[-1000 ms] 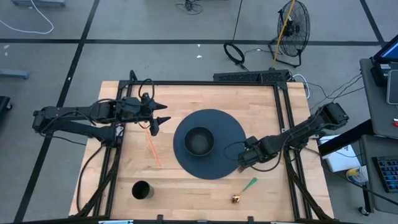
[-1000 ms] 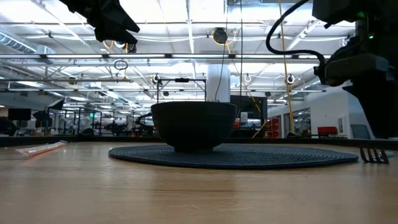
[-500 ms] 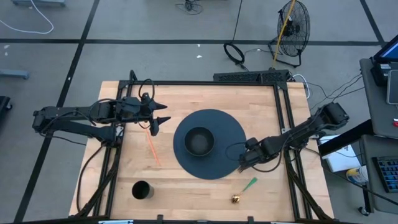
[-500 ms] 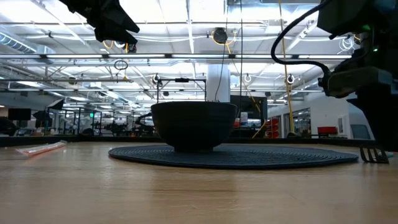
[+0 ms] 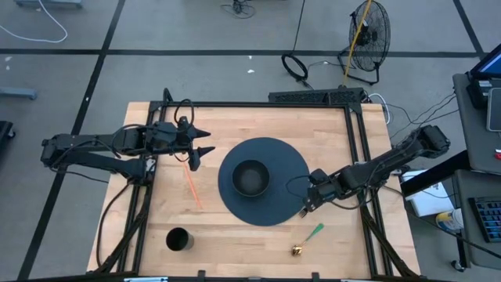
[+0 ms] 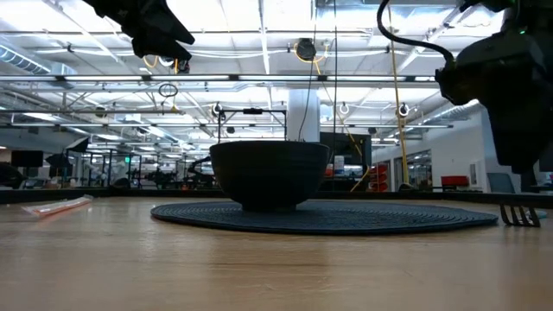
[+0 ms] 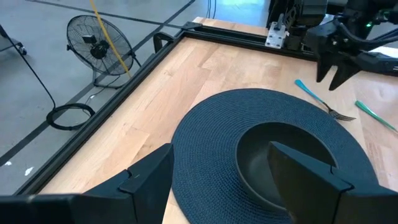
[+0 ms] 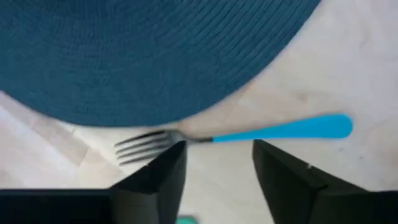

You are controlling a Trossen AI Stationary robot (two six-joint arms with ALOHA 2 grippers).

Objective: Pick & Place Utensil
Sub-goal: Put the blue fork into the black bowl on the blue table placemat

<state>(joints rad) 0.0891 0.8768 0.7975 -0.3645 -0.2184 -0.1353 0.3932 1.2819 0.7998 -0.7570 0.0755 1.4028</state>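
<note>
- Wooden table with a black frame on grey concrete floor; one floor fan beyond its far edge. High view count: one round dark placemat, one dark bowl at its centre, one dark cup near the front left, one orange straw left of the mat, one green-handled spoon with a gold head front right.
- Same view: left end effector hangs over the table left of the mat, above the straw's far end; right end effector sits at the mat's right front edge.
- Low view: bowl on mat, straw far left, one fork with tines resting on the table at the right, dark right arm above it.
- Left wrist view: fingers spread wide, nothing between them; bowl and mat ahead, blue-handled fork beside the mat's rim.
- Right wrist view: fingers apart, straddling the fork's neck from above without gripping; fork lies flat, just outside the mat.
</note>
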